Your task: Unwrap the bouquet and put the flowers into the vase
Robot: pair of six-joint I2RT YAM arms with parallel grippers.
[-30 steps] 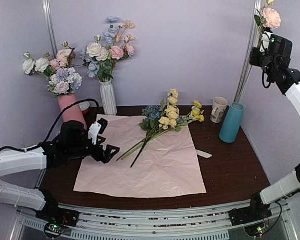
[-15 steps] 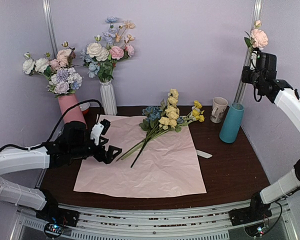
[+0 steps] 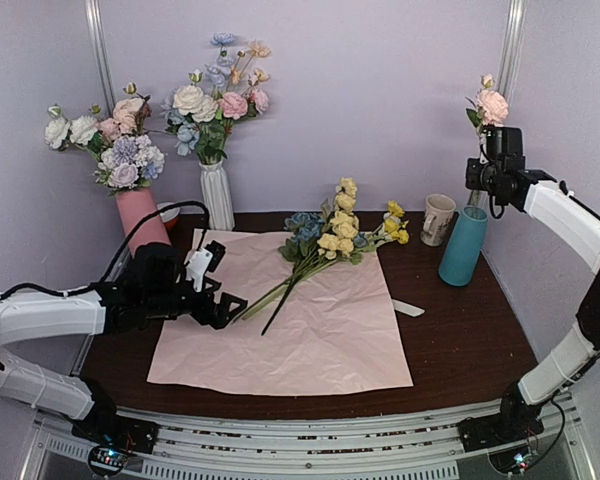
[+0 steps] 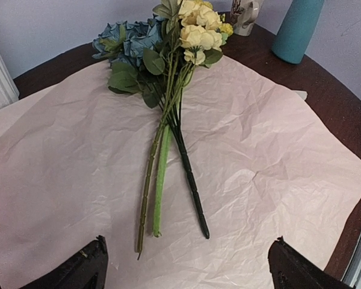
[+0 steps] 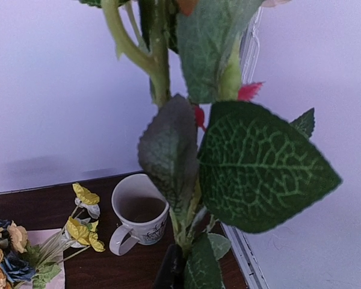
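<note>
"Where are the flowers (image 3: 325, 250)?"

"They lie on the pink paper (image 3: 310, 340). The paper is spread flat on the counter (image 3: 470, 345). The green stems point toward the paper's left side. The yellow and blue heads reach its far edge."

"Is any flower off the paper?"

"Yes. One pink flower (image 3: 491, 105) is up in the air, right above the blue vase. The right fingers (image 5: 167, 272) are clenched on its stem, and its big green leaves fill the right wrist view."

"And the blue vase (image 3: 463, 246)?"

"It stands upright on the counter, just past the paper's far right corner. A cream mug (image 3: 438, 219) stands past that same corner too."

"What are the left fingers (image 4: 81, 274) doing?"

"They are spread wide and hold nothing. They hover low over the paper's left part, near the stem ends, but they do not touch them."

"What else is there?"

"A pink vase (image 3: 140, 215) and a white vase (image 3: 217, 195), each full of flowers, stand behind the paper's far left corner."
</note>
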